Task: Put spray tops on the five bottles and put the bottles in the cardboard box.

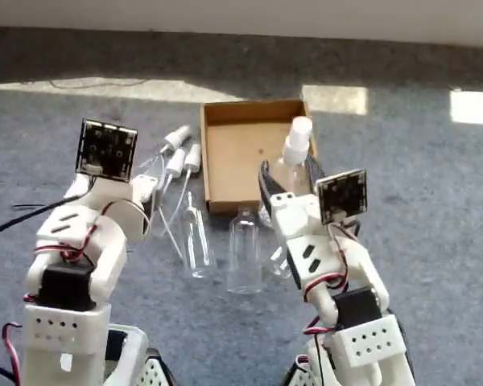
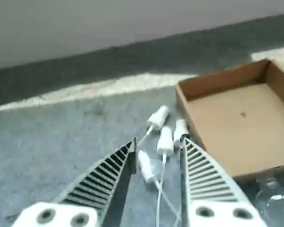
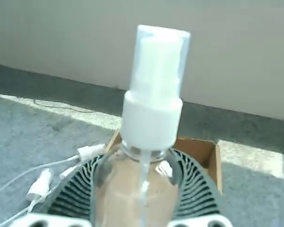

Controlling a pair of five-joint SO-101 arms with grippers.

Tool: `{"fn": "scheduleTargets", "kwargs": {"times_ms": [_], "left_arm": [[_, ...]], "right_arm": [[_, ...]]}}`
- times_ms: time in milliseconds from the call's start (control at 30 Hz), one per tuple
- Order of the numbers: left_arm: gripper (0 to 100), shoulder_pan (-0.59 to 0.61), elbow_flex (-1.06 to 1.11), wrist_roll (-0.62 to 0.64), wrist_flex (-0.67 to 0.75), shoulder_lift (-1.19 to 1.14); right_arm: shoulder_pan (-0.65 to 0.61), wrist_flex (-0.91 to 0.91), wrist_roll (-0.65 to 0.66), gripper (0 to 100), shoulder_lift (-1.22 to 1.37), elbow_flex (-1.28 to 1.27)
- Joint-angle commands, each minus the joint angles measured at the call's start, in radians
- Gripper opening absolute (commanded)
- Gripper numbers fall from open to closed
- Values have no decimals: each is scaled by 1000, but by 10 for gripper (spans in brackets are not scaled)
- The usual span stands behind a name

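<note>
Over the near edge of the cardboard box (image 1: 225, 108), your right gripper (image 3: 137, 175) is clamped around a capped bottle (image 3: 132, 189)
Your left gripper (image 2: 158, 143) hangs with its jaws spread above the loose spray tops (image 1: 177, 157), which lie on the carpet (image 1: 435, 201) just beside the box; a narrow uncapped bottle (image 1: 195, 241) and a wider uncapped bottle (image 1: 244, 249) sit in front of the box, between your arms

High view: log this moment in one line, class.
right gripper: shut on capped bottle at cardboard box edge | left gripper: open by loose spray tops
</note>
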State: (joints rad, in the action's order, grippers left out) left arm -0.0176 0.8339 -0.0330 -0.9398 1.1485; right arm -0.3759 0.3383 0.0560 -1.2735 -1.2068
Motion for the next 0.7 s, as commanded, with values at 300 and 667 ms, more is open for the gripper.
{"fn": "scheduleTargets", "kwargs": {"times_ms": [300, 667], "left_arm": [[147, 136, 545, 6, 238, 392], [147, 214, 581, 5, 276, 430]], "right_arm": [[13, -216, 37, 5, 855, 688], [-24, -469, 35, 5, 1308, 935]]}}
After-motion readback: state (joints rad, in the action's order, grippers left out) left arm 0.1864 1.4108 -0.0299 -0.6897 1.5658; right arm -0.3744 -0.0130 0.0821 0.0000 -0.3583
